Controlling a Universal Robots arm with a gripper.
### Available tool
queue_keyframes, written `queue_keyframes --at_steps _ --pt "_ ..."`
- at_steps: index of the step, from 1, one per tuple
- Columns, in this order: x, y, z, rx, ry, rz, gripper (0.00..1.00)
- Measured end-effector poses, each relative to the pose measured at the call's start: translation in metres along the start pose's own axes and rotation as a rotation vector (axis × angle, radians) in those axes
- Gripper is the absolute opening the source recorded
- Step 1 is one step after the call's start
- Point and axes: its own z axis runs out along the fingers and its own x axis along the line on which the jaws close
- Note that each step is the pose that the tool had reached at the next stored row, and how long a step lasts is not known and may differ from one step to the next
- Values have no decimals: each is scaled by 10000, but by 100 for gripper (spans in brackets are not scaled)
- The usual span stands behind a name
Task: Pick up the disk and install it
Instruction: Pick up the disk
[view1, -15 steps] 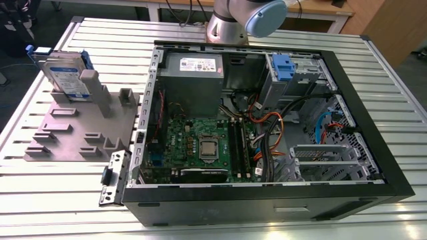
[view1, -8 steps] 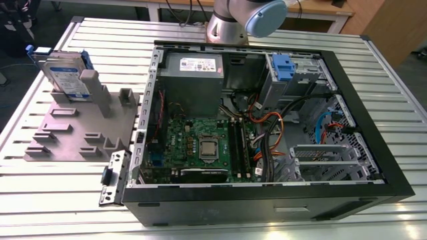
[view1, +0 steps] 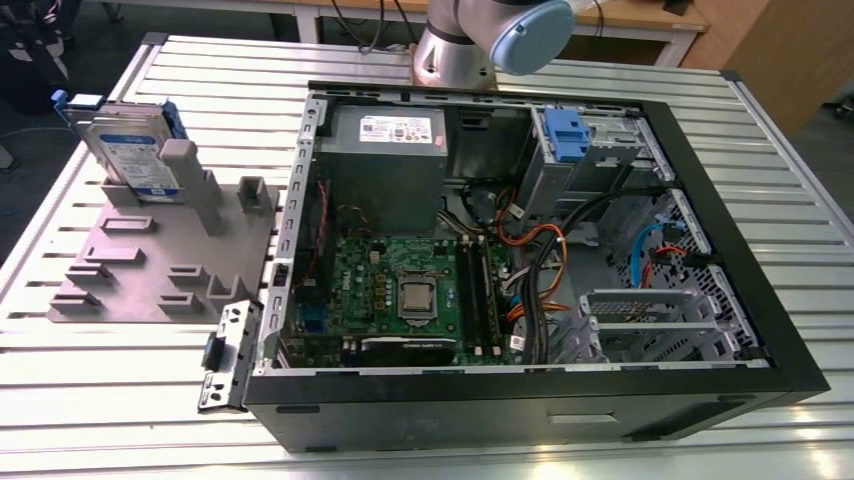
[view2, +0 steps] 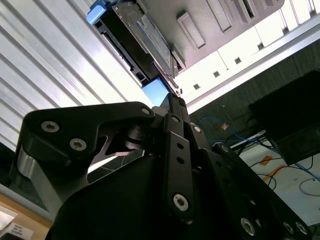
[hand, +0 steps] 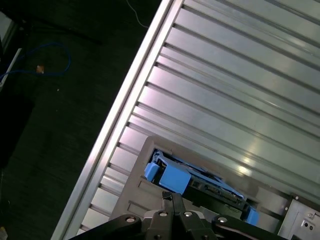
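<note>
The disk (view1: 134, 150), silver with a white-and-blue label and a blue carrier frame, stands on edge in a slot of the grey fixture plate (view1: 147, 265), at the exterior view's left. In both wrist views my gripper (hand: 170, 198) hangs above the disk (hand: 200, 182), a short way off and not touching it. Its black fingers are pressed together with nothing between them. In the second wrist view the gripper (view2: 172, 97) points at the disk (view2: 135, 37), beside the blue end of its carrier.
An open black computer case (view1: 694, 160) lies on the slatted metal table (view1: 787, 220), with a motherboard (view1: 400, 290), orange and blue cables and a drive bay holding a blue clip (view1: 567, 135). The arm's base (view1: 461, 50) stands behind the case. The table edge (hand: 117, 107) borders dark floor.
</note>
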Motion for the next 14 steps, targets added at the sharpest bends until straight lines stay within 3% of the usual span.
queue_keyframes --at_steps 14 --pt "0 0 0 -1 4 -92 11"
